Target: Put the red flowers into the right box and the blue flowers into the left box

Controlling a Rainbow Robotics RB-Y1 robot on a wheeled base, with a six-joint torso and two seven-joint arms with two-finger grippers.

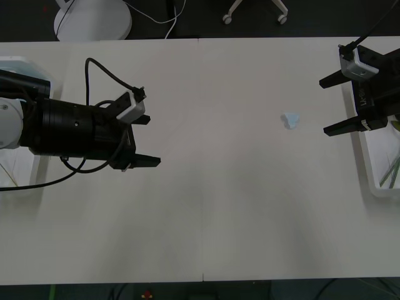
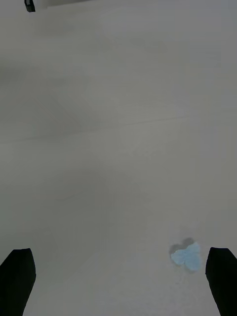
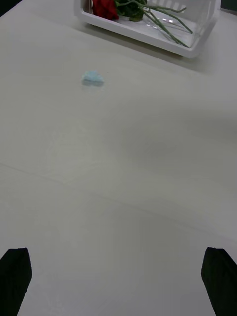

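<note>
We saw the matte, pale worktop (image 1: 206, 212) nearest us, smooth and seamed. A tiny crumpled pale-blue scrap (image 1: 290, 120) lay right of centre. The left tool (image 1: 143, 140) reached horizontally from the left box (image 1: 25, 187), black fingers apart. The right tool (image 1: 334, 105) hovered beside the right box (image 1: 374, 184), fingers apart. The red flowers (image 3: 104, 8) lay in that white rimmed tray, thin stems trailing.

Deep-red artificial rose blooms on thin grey-green stems (image 3: 106, 7): lying inside the tray, stems trailing across its floor.
Shallow white plastic raised-rim tray (image 3: 148, 32): sitting at the table edge, directly under the right gripper (image 1: 333, 105).
</note>
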